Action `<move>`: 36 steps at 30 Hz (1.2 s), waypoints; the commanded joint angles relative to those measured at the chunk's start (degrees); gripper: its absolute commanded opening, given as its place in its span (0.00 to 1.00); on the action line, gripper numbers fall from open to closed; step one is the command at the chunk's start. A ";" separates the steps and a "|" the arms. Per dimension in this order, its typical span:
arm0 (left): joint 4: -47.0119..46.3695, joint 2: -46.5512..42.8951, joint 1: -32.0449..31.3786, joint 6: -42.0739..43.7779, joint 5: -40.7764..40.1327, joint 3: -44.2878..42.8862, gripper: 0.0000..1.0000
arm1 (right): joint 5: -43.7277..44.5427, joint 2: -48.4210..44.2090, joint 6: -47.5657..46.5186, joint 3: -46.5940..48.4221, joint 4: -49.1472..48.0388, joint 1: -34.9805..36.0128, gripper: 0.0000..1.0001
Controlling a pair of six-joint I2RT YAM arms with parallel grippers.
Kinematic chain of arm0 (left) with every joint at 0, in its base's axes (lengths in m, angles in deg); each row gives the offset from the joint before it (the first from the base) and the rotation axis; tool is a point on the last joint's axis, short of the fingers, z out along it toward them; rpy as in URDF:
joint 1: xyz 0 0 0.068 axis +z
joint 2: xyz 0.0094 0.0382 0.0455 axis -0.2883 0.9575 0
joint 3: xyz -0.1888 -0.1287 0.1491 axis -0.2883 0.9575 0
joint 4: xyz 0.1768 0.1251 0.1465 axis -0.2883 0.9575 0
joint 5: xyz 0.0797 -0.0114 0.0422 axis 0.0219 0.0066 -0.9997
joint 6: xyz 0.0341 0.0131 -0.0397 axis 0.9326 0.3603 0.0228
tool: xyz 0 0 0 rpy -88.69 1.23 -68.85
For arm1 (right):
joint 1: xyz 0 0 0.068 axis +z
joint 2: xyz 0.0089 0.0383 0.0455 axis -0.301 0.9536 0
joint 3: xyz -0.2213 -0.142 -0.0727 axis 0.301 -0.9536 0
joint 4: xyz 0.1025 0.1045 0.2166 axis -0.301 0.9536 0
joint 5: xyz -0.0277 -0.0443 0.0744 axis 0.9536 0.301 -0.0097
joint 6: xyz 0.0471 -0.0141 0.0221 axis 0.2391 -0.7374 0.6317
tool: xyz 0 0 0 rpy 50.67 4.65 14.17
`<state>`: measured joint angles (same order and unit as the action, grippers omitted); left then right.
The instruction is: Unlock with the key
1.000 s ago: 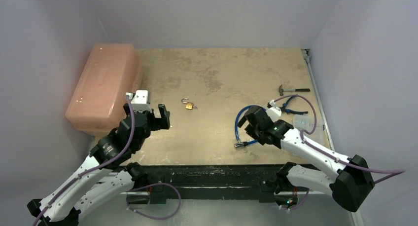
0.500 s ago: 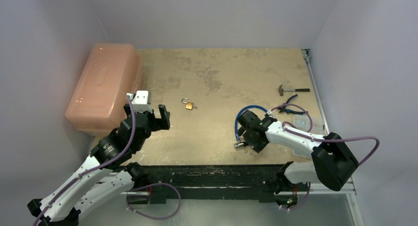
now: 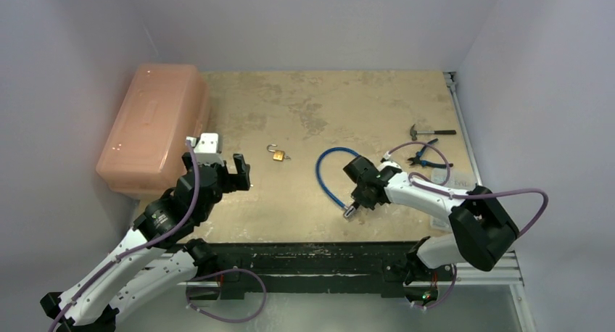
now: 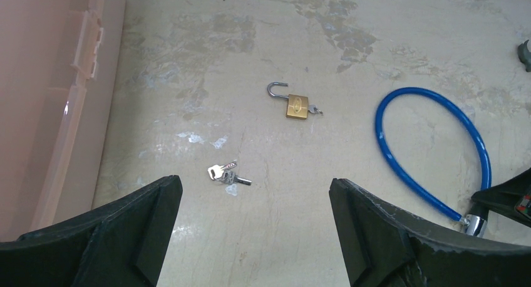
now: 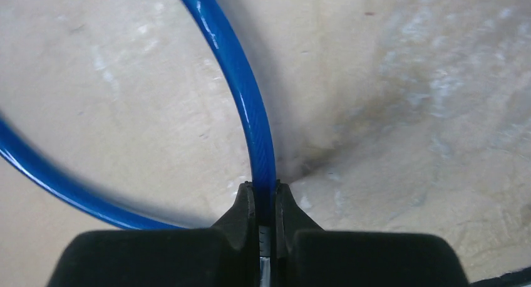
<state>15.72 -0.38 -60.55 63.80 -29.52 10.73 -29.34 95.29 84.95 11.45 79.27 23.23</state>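
Note:
A brass padlock point(image 3: 277, 154) point(image 4: 297, 105) lies mid-table, its shackle swung up and a small key stuck in its side. A loose bunch of keys point(image 4: 228, 173) lies nearer the left arm. My left gripper point(image 3: 221, 167) point(image 4: 255, 183) hovers open just short of those keys, holding nothing. A blue cable lock point(image 3: 319, 174) point(image 4: 418, 91) point(image 5: 253, 111) loops on the table to the right of the padlock. My right gripper point(image 3: 357, 200) point(image 5: 263, 193) is shut on the cable close to its metal end point(image 4: 474, 224).
A pink plastic box point(image 3: 152, 125) point(image 4: 50, 80) stands along the left side, close beside the left gripper. A hammer point(image 3: 431, 133) and pliers point(image 3: 428, 156) lie at the right edge. Grey walls close in the table.
The right gripper has gone from open to shut on the blue cable and moved down, and the loop has shifted toward the table's middle. The left arm has not moved.

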 commanded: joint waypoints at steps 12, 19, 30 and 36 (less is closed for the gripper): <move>-0.98 1.35 0.41 -0.37 -1.96 0.02 0.96 | 3.28 6.51 -30.79 14.51 -13.66 0.89 0.00; 1.12 4.60 0.30 -2.77 -2.94 -1.27 0.94 | -0.58 18.09 -34.61 23.45 -12.53 0.91 0.00; 15.59 15.65 0.33 -26.56 -9.41 -7.18 0.83 | 1.01 18.38 -38.51 26.20 -11.31 0.71 0.70; 19.54 27.67 0.39 -35.89 -9.79 -11.98 0.83 | 3.56 13.57 -38.60 25.15 -9.51 0.73 0.77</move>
<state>31.72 22.24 -60.37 36.90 -37.67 2.27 -29.02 113.98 47.31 35.34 68.67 23.74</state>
